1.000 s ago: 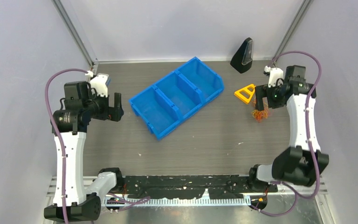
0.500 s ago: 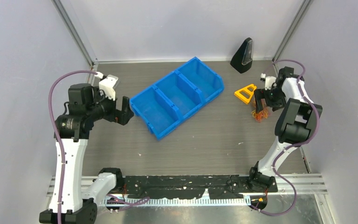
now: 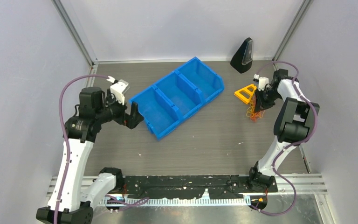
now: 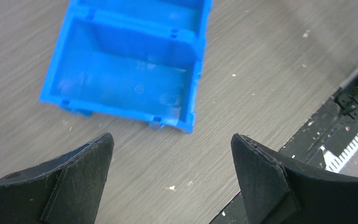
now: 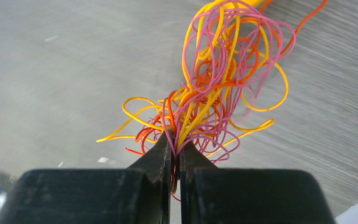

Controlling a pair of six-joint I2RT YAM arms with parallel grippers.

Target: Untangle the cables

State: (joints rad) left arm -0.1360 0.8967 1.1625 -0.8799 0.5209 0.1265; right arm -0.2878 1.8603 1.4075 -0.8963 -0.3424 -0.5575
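The cables [image 5: 214,93] are gathered in one tangled bunch (yellow, orange, pink). Its long axis runs straight out from the tips of the right gripper [image 5: 176,154], with loops splayed sideways near them. A few strands are pinched between that gripper's closed fingers. The bunch is found at the right of the worktop [image 3: 214,140], just beside a yellow triangle [image 3: 245,92]. The left gripper [image 4: 170,138] is spread wide with nothing held, near a blue bin [image 4: 121,79]. The worktop is grey wood-grain, enclosed by pale walls [image 3: 177,28].
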